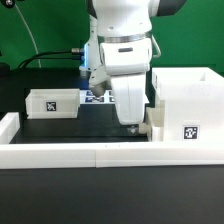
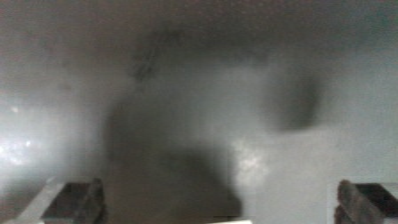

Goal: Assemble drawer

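The tall white box casing point(image 1: 186, 98) stands at the exterior view's right, with a square tag on its front. One small white tray point(image 1: 52, 102) with a tag sits at the exterior view's left. A second white tray point(image 1: 151, 126) lies in the casing's left side, mostly hidden inside it. My gripper point(image 1: 130, 126) points down just above the table beside this tray. In the wrist view my gripper point(image 2: 217, 206) is open, its dark fingers point(image 2: 71, 203) far apart. The blurred, shiny table top fills that view.
A low white border rail point(image 1: 100, 153) runs along the front and up the exterior view's left side. The marker board point(image 1: 97, 97) lies behind the arm. The table top is black, and cables hang at the back against a green backdrop.
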Tool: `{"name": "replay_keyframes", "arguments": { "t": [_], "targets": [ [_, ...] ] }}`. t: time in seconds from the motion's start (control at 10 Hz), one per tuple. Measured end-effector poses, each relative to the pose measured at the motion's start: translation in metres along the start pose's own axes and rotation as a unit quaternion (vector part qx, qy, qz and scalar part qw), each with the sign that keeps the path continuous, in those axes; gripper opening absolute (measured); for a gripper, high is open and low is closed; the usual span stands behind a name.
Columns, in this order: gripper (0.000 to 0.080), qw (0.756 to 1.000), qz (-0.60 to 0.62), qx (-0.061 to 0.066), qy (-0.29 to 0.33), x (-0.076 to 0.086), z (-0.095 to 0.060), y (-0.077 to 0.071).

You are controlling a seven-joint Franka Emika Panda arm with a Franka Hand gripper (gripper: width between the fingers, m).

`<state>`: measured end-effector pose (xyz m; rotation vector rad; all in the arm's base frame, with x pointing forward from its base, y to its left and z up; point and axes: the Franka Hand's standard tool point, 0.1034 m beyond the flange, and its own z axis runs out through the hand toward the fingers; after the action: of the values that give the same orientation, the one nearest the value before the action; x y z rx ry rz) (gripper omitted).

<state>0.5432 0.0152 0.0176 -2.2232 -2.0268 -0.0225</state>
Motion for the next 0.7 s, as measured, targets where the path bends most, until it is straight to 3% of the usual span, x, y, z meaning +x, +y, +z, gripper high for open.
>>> {"name": "replay_keyframes", "arguments": {
  "t": [0.2, 0.5, 0.7],
  "targets": [
    [0.0649, 1.000, 0.008, 0.002, 0.001, 0.010, 0.001, 0.000],
    [0.0649, 1.000, 0.025, 0.001, -0.001, 0.011, 0.001, 0.003],
    [0.0649, 0.999, 0.040, -0.012, -0.003, -0.008, -0.001, 0.002]
  ]
}}
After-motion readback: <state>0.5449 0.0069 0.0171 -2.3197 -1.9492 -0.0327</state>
